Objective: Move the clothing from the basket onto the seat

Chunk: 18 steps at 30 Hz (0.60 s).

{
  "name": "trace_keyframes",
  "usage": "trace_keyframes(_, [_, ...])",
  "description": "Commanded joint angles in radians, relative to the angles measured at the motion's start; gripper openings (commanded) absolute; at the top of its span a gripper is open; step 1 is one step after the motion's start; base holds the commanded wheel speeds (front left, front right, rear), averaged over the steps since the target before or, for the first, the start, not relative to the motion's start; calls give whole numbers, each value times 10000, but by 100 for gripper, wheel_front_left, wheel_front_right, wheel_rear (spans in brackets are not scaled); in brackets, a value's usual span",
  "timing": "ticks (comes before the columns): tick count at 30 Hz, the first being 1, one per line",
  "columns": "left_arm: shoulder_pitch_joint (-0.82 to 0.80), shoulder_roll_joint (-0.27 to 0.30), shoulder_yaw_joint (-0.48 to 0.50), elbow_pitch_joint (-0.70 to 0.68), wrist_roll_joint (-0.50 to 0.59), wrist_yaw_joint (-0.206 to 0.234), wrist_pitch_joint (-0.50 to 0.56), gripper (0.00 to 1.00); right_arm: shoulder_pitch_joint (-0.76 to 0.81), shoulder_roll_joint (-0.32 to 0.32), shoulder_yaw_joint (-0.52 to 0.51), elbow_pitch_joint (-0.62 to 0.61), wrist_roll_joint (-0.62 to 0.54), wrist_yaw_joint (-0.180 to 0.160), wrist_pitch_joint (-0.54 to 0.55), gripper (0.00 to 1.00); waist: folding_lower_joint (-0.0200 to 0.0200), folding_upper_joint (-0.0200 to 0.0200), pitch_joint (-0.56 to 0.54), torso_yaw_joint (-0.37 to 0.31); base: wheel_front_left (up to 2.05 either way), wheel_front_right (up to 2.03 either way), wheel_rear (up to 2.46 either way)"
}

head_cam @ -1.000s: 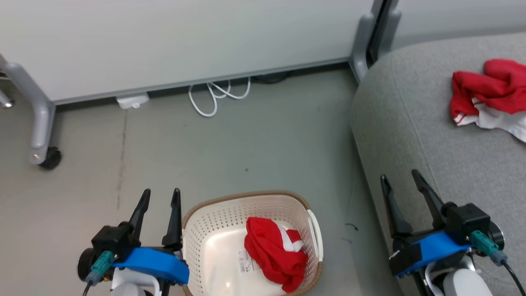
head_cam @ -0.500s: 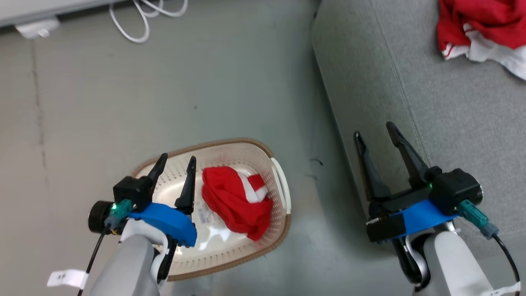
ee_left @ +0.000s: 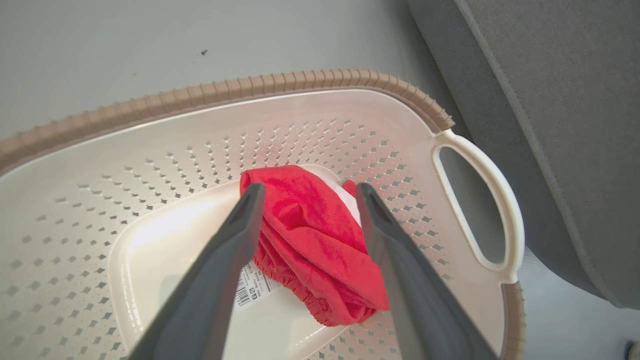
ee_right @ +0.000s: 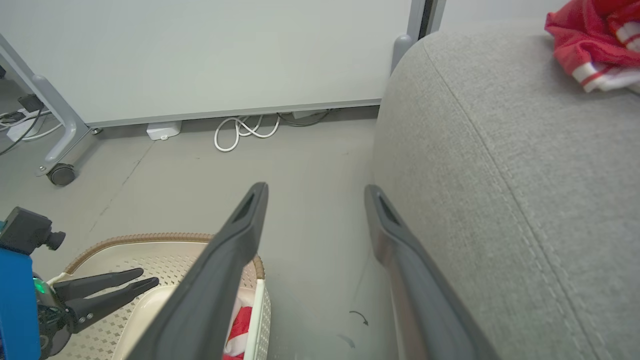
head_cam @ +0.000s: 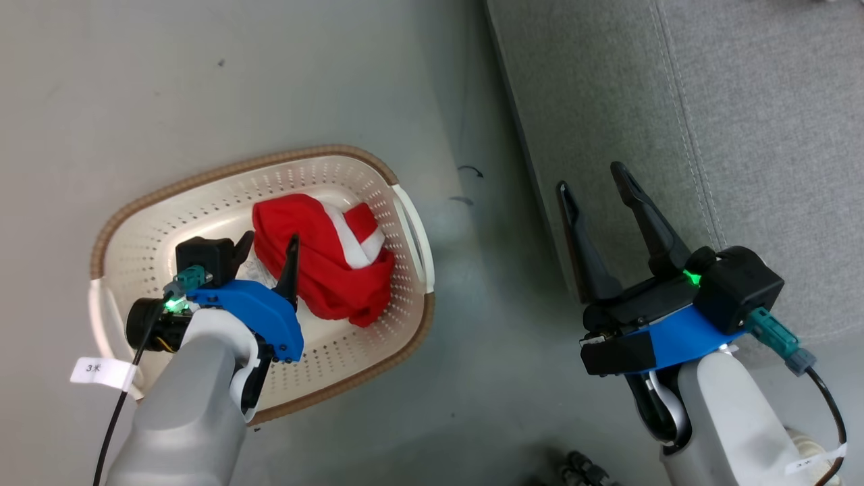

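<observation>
Hovering inside basket point(head_cam: 223, 169), left gripper point(head_cam: 270, 238) spread wide, empty, fingers point(ee_left: 220, 260) flanking crumpled red-and-white garment point(head_cam: 324, 283) on basket floor. Right gripper point(head_cam: 590, 177) spread wide, empty, over seat point(head_cam: 742, 135) edge. Second garment point(ee_right: 595, 45) lies on seat.

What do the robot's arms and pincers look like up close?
The left forearm and right forearm are smooth pale grey shells. Each carries a bright blue bracket, a black block with a green light, a teal plug on a black cable, and a white paper tag. The jaws are two long, tapering dark fingers.
</observation>
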Motion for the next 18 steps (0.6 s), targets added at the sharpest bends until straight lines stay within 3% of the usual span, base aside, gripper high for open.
trace_keyframes(1, [-294,-25,29,266,-117,-8,102,100,-178,4,76,4,162,3,-102,100,-3,0,469,-326,0,0,0])
trace_keyframes(18, [-1778,182,385,2223,-569,850,1089,100,-513,7,405,-372,698,3,-182,100,-3,0,1843,-814,0,0,0])
